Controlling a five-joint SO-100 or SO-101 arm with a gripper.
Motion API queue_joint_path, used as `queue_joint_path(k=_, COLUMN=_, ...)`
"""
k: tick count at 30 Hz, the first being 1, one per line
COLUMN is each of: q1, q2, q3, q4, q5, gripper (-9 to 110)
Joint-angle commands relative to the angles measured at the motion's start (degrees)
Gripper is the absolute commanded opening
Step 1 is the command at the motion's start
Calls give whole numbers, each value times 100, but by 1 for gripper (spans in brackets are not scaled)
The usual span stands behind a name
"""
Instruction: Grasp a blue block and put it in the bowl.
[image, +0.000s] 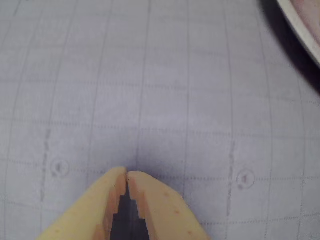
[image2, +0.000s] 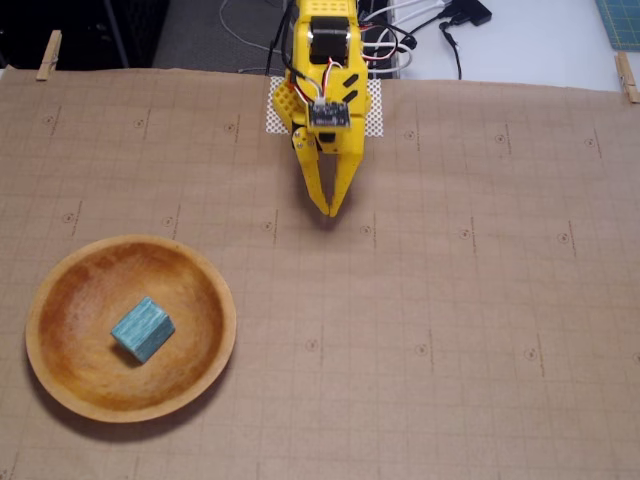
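Teal-blue block (image2: 143, 328) lying inside the wooden bowl (image2: 205, 375), just right of the bowl's middle in the fixed view, one corner turned toward the camera, resting on the mottled orange-brown floor of the bowl. Bowl seated on the lower left part of the desk (image2: 450, 330), its lighter tan rim unbroken all round. Yellow pincer (image2: 330, 211) well apart from bowl and block, up near the far edge of the desk and right of the bowl in the fixed view, pointing down toward the brown gridded paper covering the desk. Both yellow fingers drawn together at the tips, nothing between them. Same closed tips seen from the wrist view (image: 127, 173), entering from the bottom edge, touching at their ends with only a dark toothed slit lower down; gridded paper beneath, looking grey in that view, with small printed circle marks on either side. Pale curved rim of the bowl (image: 300, 22) just visible in the top right corner of the wrist view, dark shadow along its edge. White perforated pad (image2: 372, 112) under the arm's base, partly hidden by the arm; wooden clothespegs (image2: 48, 54) clipped at the paper's far corners; cables (image2: 420, 35) trailing behind the arm.
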Motion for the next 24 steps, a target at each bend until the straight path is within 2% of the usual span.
queue_joint_path(k=1, q1=18, q2=-185, q3=-79, q4=176, q5=-35, gripper=-2)
queue_joint_path(k=9, q1=0, q2=-220, q3=-70, q4=554, q5=-53, gripper=-2)
queue_joint_path(k=24, q1=9, q2=-202, q3=-79, q4=562, q5=-53, gripper=-2)
